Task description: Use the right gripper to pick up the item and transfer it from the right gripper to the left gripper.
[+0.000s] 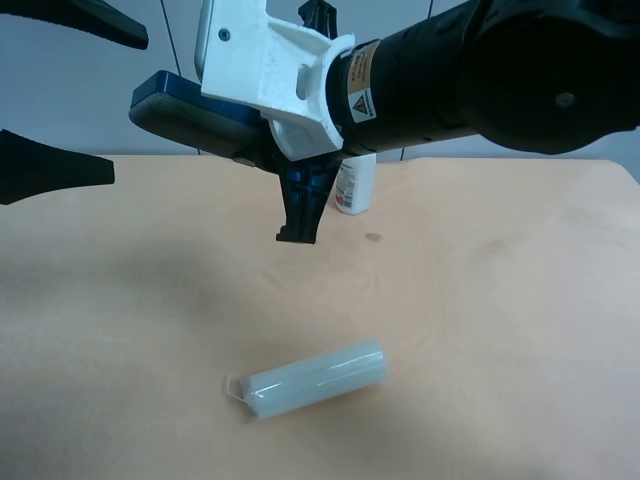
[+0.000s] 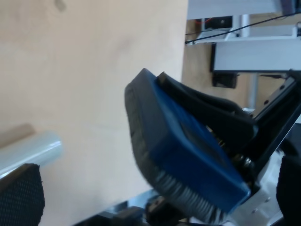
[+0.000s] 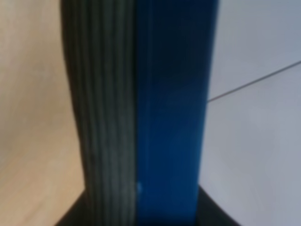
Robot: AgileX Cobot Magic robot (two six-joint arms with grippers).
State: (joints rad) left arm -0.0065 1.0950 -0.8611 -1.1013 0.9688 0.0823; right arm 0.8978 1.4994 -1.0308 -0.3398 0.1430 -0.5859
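The item, a blue-topped eraser (image 1: 185, 108) with a dark grey felt pad, is held in the air above the tan table (image 1: 500, 300). My right gripper (image 1: 262, 140), with its white housing, is shut on it. In the right wrist view the eraser (image 3: 155, 113) fills the frame between the fingers of the right gripper (image 3: 141, 217). My left gripper (image 1: 130, 105), all black, is open, and its two fingers flank the eraser's free end without touching it. The left wrist view shows the eraser (image 2: 188, 160) close, between the pads (image 2: 19, 197) of the left gripper (image 2: 155, 194).
A pale translucent roll (image 1: 315, 378) lies on the table near the front; it also shows in the left wrist view (image 2: 28, 150). A white pill bottle (image 1: 355, 185) stands at the back, partly behind the right arm.
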